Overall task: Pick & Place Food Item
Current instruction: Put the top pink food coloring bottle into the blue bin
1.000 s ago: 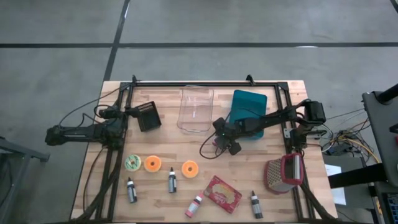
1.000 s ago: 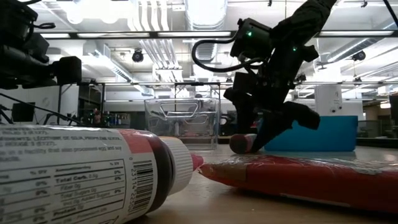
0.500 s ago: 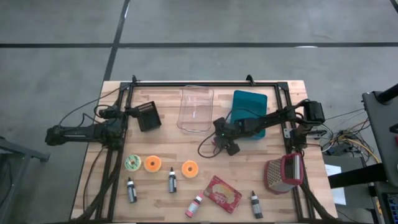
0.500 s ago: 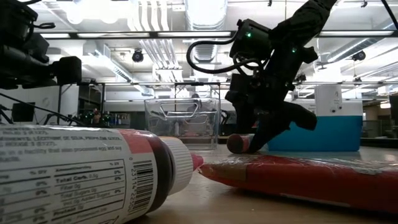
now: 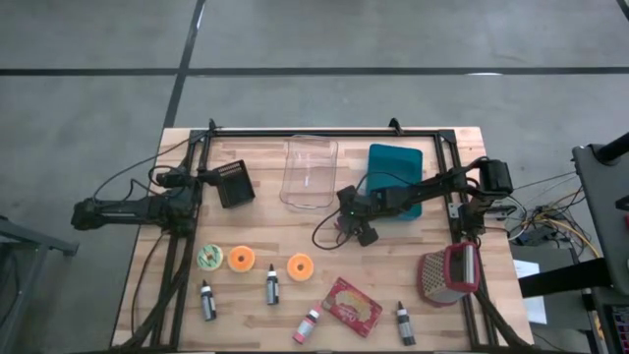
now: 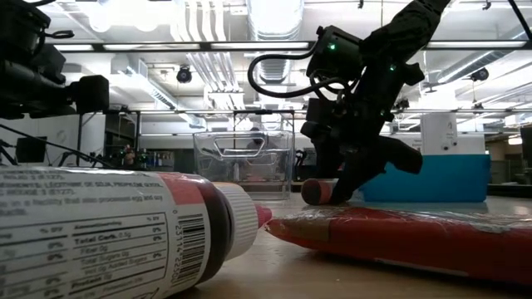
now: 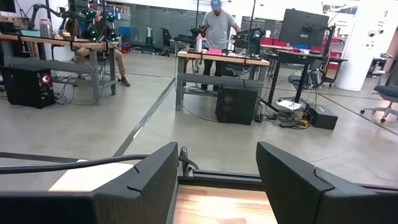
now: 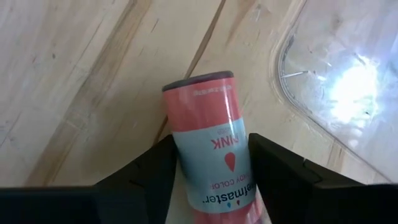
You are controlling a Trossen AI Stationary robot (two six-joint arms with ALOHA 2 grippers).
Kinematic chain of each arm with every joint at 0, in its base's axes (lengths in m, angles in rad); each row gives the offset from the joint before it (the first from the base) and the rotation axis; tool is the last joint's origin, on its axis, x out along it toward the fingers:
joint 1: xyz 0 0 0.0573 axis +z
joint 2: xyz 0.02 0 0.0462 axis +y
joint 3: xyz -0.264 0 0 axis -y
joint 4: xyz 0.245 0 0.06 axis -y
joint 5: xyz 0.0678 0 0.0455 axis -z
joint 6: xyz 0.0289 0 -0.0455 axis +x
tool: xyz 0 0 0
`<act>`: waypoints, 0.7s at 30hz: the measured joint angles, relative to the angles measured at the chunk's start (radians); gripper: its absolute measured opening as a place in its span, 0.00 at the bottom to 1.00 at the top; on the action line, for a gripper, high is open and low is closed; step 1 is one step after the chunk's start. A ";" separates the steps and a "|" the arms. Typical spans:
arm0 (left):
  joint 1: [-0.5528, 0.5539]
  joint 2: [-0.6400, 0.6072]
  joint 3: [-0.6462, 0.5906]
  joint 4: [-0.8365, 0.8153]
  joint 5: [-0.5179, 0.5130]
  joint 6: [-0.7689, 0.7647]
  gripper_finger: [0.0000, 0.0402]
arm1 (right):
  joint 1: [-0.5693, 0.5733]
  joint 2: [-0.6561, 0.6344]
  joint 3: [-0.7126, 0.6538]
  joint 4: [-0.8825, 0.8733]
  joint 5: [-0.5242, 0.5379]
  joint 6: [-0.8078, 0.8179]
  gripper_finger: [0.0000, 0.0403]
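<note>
High view first: we see a pale plank bench (image 5: 265,221) with a black frame, standing on a grey concrete floor; our low view looks past it into a wide hall with ceiling lights, and the left wrist view shows work desks and a person standing far off.

We count three round discs, two orange and one green, four small bottles (image 5: 272,285) lying along the front, one red packet (image 5: 352,306), one clear tub (image 5: 311,173), one teal box (image 5: 394,175) and one red-and-metal grater (image 5: 450,274).

Our right hand (image 5: 352,228) is low at mid-bench, its fingers pinching a pink bottle (image 8: 211,140) that lies on its side on the wood, base pointing away from the wrist. The clear tub sits just beyond that hand, the teal box beside its arm.

Our left hand (image 5: 234,183) hangs spread and holding nothing, well apart from all this, near the bench's far left corner.
</note>
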 joint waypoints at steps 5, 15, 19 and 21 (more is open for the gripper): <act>0.000 0.000 0.000 0.000 0.000 0.000 0.55 | 0.000 0.000 0.000 0.001 -0.001 0.000 0.37; 0.000 0.000 0.000 0.000 0.000 0.000 0.55 | 0.000 0.000 0.000 0.006 -0.001 0.000 0.33; 0.000 0.000 0.000 0.000 0.000 0.000 0.55 | 0.000 -0.009 0.000 0.004 0.000 0.000 0.33; 0.000 0.000 0.000 0.000 0.000 0.000 0.55 | 0.000 -0.028 -0.001 0.003 0.002 0.000 0.33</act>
